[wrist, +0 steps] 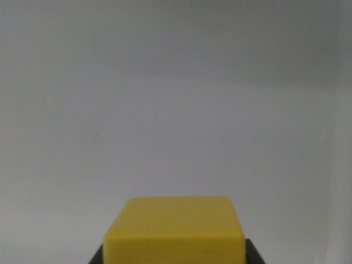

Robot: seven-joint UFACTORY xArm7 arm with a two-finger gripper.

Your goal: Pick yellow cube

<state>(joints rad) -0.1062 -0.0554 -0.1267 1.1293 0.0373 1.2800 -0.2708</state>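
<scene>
Wrist view: yellow cube (175, 231) cut off at bottom edge, dark pincer (175, 254) bits poking out both sides, grip state can't tell. Background plain pale grey, blurry, w/ no tabletop edges visible.

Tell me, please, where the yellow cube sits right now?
In the wrist view, the yellow cube sits at the bottom centre, flanked by dark parts at its lower corners, with plain pale grey surface above.

The cube (175, 228) fills the bottom centre of the frame, yellow, its top face and front edge showing. Dark gripper (175, 257) parts peek out at its lower left and lower right corners, touching it. Behind lies a plain pale grey surface (176, 110).
</scene>
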